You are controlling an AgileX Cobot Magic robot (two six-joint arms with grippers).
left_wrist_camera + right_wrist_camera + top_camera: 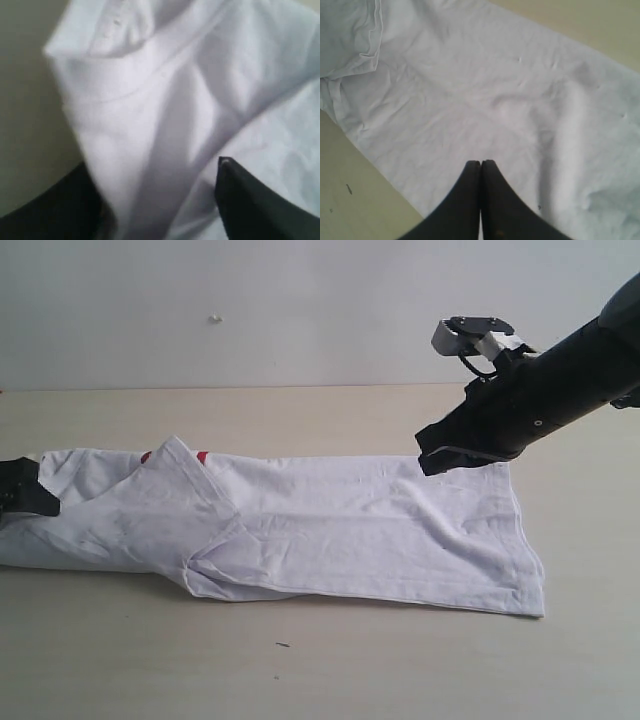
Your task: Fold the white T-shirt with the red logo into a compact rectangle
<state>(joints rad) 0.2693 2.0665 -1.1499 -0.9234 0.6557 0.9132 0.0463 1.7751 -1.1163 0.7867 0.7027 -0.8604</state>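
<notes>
The white T-shirt point(350, 530) lies on the table point(300, 670) as a long strip, with bits of the red logo point(202, 456) peeking out. The left gripper point(22, 492) is at its neck end with cloth between its fingers. I cannot tell if it pinches. The right gripper point(445, 458), fingers together, hangs over the hem end. Next, I think, one end must be lifted over the other.

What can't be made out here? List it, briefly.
Logo: exterior view, only two red slivers; folded shirt covers the rest.
Left claw: left wrist view blurred, exterior view's edge cuts it; grip on shirt unclear.
Dark speck: exterior view, too small to identify.
</notes>
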